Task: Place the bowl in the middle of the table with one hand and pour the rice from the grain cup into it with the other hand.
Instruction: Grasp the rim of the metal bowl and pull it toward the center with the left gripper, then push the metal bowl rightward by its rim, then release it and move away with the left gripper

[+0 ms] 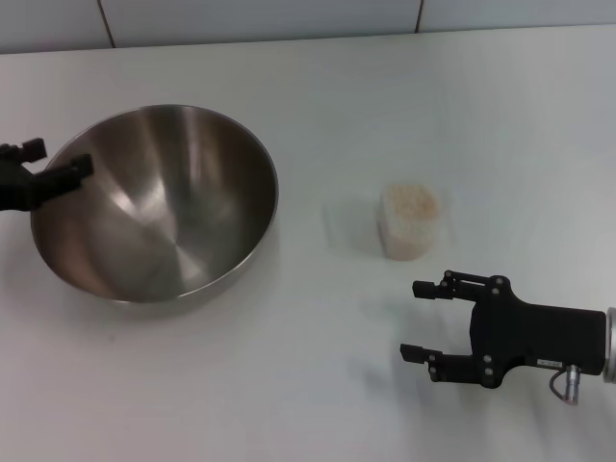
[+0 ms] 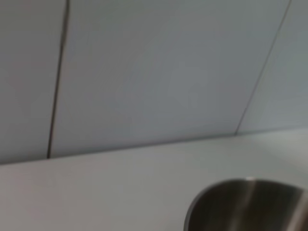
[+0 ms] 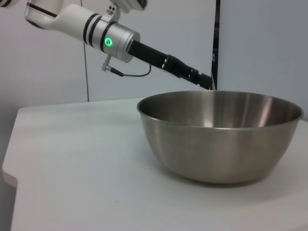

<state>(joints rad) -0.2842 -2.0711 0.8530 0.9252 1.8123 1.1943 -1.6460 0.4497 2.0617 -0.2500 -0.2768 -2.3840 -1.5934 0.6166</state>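
The steel bowl (image 1: 159, 207) sits on the left part of the white table (image 1: 318, 385), flat on its base. My left gripper (image 1: 53, 159) is at its left rim, jaws open, one finger outside the rim and one over the inside. In the right wrist view that gripper (image 3: 204, 81) meets the bowl's (image 3: 221, 137) far rim. The grain cup (image 1: 411, 223), filled with rice (image 1: 412, 202), stands upright right of centre. My right gripper (image 1: 417, 320) hovers open in front of the cup, apart from it, pointing left. The left wrist view shows only a part of the bowl (image 2: 248, 207).
A tiled wall (image 1: 289, 17) runs along the table's far edge. The table's left edge and corner (image 3: 12, 168) show in the right wrist view. Bare tabletop lies between bowl and cup.
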